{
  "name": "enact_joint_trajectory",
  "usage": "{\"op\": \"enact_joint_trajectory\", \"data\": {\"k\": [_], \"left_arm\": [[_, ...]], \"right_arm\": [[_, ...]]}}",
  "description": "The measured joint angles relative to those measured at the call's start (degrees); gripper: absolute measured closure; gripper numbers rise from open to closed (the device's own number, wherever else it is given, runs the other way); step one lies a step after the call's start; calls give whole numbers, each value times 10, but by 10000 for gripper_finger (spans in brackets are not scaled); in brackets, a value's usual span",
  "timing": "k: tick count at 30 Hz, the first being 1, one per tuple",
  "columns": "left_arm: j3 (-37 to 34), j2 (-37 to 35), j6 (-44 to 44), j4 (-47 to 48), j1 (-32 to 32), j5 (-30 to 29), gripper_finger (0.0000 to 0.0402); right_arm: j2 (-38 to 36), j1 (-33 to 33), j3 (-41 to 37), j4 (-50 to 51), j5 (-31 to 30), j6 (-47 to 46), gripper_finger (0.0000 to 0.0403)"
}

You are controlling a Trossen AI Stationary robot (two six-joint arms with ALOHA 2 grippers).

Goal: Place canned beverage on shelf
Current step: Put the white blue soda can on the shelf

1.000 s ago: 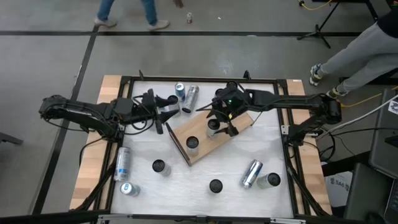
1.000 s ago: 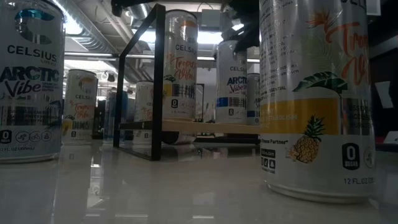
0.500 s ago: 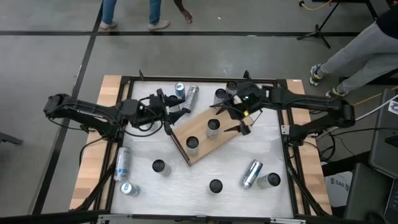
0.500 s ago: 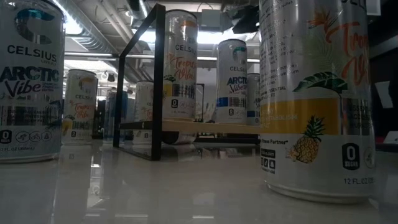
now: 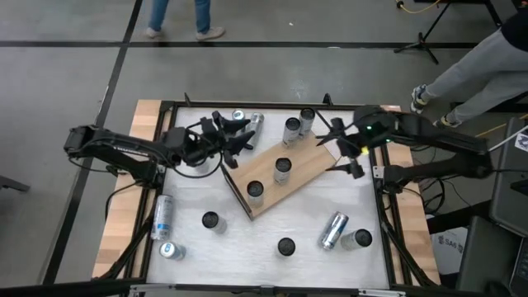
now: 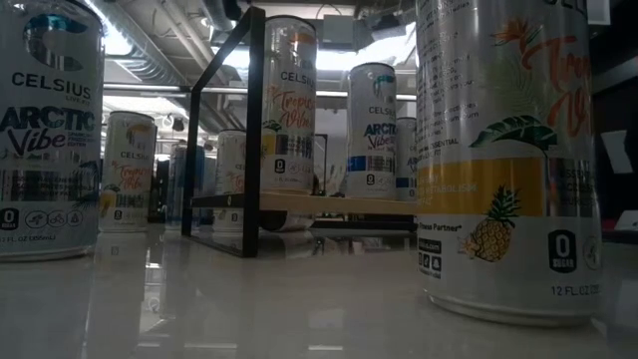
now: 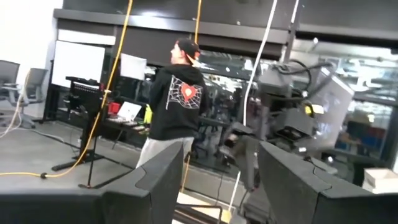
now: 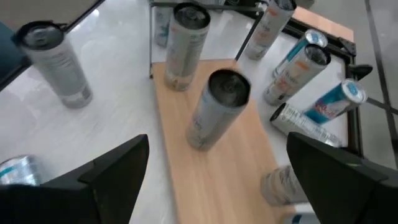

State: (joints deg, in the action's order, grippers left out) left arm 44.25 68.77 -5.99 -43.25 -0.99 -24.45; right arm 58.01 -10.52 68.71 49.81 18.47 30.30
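Right claw (image 5: 344,150): fingers apart, empty, just off the shelf's (image 5: 301,176) right end. Left claw (image 5: 233,137): fingers part-spread, nothing between them, at the shelf's left corner. Shelf: lies diagonally mid-desk (image 5: 272,223), four cans (image 5: 282,170) upright on it. Other cans stand or lie around.
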Motion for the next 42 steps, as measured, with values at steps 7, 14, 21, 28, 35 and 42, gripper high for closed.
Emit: {"op": "enact_joint_trajectory", "data": {"k": [7, 14, 21, 28, 35, 42], "left_arm": [[0, 16, -4, -7, 18, 2, 202], [0, 43, -9, -51, 33, 30, 192], [28, 75, -11, -62, 40, 44, 132], [116, 142, -27, -56, 40, 43, 86], [230, 202, 3, 49, 40, 70, 79], [343, 236, 4, 287, 34, 75, 78]], "right_arm": [[-46, 0, 0, 53, 0, 0, 33], [-84, 0, -35, 47, 1, 2, 33], [-150, 0, -124, -36, 0, -13, 33], [-190, 0, -200, -115, 1, -46, 33], [-195, 0, -239, -142, 1, -56, 33], [-195, 0, -253, -142, 1, -56, 33]]}}
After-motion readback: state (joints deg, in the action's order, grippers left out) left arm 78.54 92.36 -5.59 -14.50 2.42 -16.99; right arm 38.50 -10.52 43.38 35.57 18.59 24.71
